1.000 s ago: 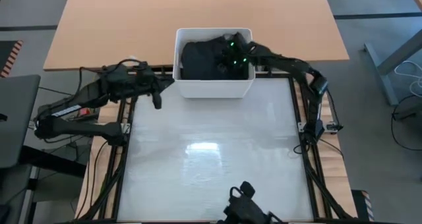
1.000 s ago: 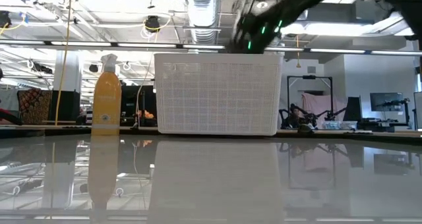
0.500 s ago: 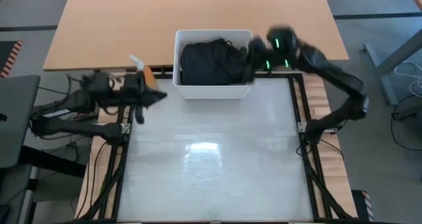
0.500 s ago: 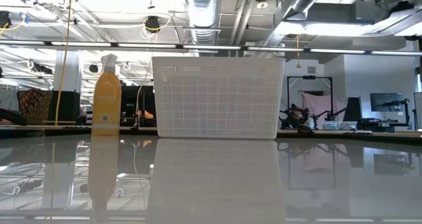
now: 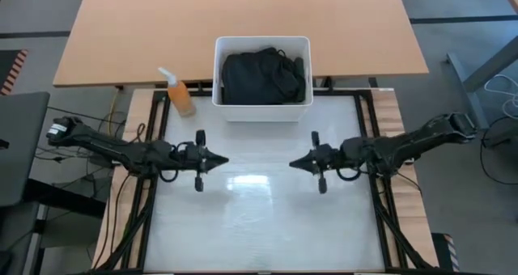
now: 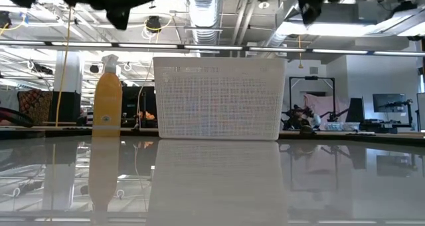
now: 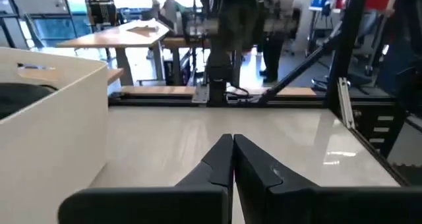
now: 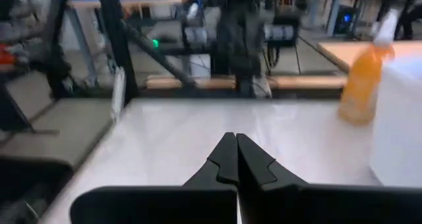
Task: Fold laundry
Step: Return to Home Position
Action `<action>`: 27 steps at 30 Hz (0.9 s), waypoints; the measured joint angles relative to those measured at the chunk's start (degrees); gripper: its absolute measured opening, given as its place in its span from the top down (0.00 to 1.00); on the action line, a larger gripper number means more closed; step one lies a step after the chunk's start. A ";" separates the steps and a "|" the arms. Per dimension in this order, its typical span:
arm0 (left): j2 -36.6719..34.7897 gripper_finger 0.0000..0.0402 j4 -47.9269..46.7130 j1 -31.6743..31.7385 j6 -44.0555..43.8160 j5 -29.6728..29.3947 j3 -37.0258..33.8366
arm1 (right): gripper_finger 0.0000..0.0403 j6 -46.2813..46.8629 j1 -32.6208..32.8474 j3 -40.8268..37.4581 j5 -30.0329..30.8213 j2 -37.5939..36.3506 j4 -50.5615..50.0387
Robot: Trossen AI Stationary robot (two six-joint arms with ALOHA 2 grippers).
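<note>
The laundry (image 5: 263, 75) is a dark heap of cloth lying inside the white bin (image 5: 220, 105) at the table's far edge. A dark edge of the laundry (image 7: 23, 95) shows over the bin's wall (image 7: 53, 145) in the left wrist view. My left gripper (image 5: 224, 159) hovers shut over the table's left middle, pointing level toward the right. My right gripper (image 5: 293, 163) hovers shut over the right middle, pointing level toward the left. The two tips face each other, apart, with nothing between their fingers.
An orange spray bottle (image 5: 180, 96) stands left of the bin, also seen as a bottle (image 6: 107, 96) in the low view. The glossy white table top (image 5: 259, 218) lies bare below and in front of both grippers. A wooden table (image 5: 243, 16) lies beyond the bin.
My right gripper has pulled out of the bin, gone toward the right and then swung toward the near side and down over the table's middle, holding nothing. My left gripper has swung from beside the bin toward the near side and the middle. The laundry stays in the bin.
</note>
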 joint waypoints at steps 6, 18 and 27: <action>-0.39 1.00 5.39 1.41 -0.32 0.43 -8.12 | 0.97 4.70 -2.28 -12.71 0.11 -0.39 11.27; -12.95 1.00 12.76 17.73 -5.55 13.15 -21.59 | 0.97 8.46 -20.57 -22.96 -13.74 -5.06 16.81; -26.03 1.00 0.14 21.90 -7.93 18.32 -25.58 | 0.97 12.06 -18.99 -34.03 -7.10 -17.59 17.05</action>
